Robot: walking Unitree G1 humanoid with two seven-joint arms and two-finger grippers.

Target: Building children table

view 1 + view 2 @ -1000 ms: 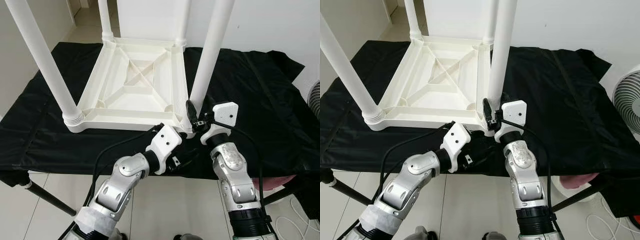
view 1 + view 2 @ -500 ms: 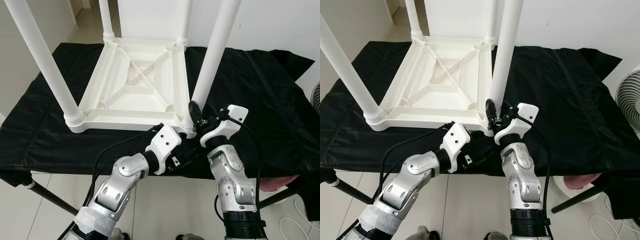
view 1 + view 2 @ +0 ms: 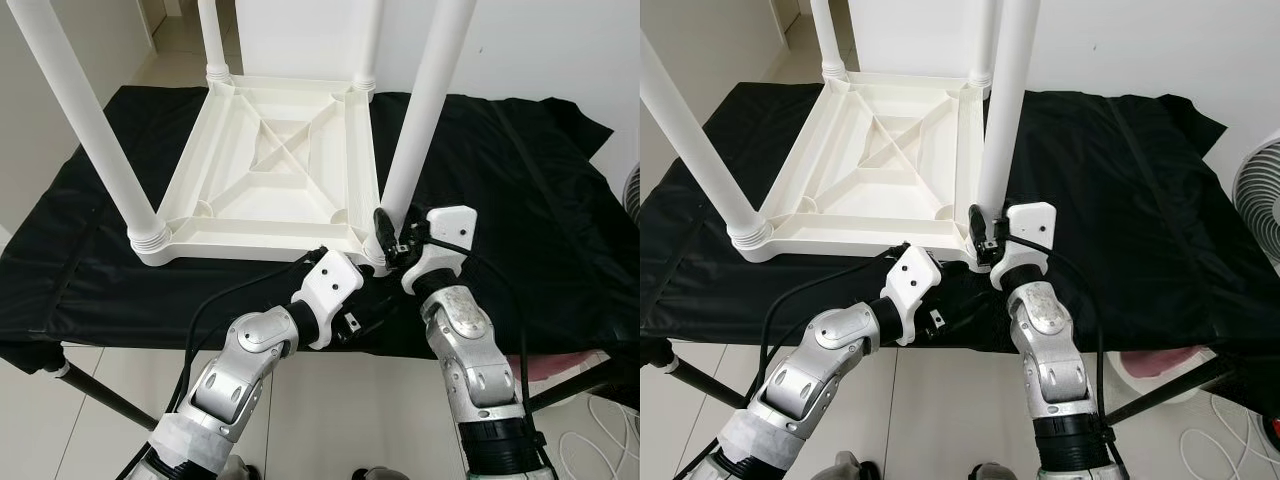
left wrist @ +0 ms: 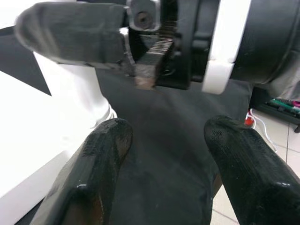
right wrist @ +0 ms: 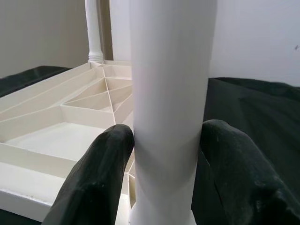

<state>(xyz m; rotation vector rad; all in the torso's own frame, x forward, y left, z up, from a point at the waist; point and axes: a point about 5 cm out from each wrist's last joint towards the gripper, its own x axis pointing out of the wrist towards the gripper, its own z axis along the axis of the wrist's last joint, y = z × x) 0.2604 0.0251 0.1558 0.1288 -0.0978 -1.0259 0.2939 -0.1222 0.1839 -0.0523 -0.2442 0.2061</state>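
Since half a second ago the right wrist has rolled back upright, and its pincer (image 3: 388, 238) stays clamped on the near-right leg (image 3: 420, 110) close to the tabletop. The left pincer (image 4: 164, 154) hangs half open, empty, at 7 o'clock of that leg. The upturned table (image 3: 270, 170) lies mid-worktop (image 3: 520, 200), on black crinkled cloth. All four legs stand in their corners; I judge only the final tightening is left. The plastic is smooth, white, ribbed; the legs are round tubes.
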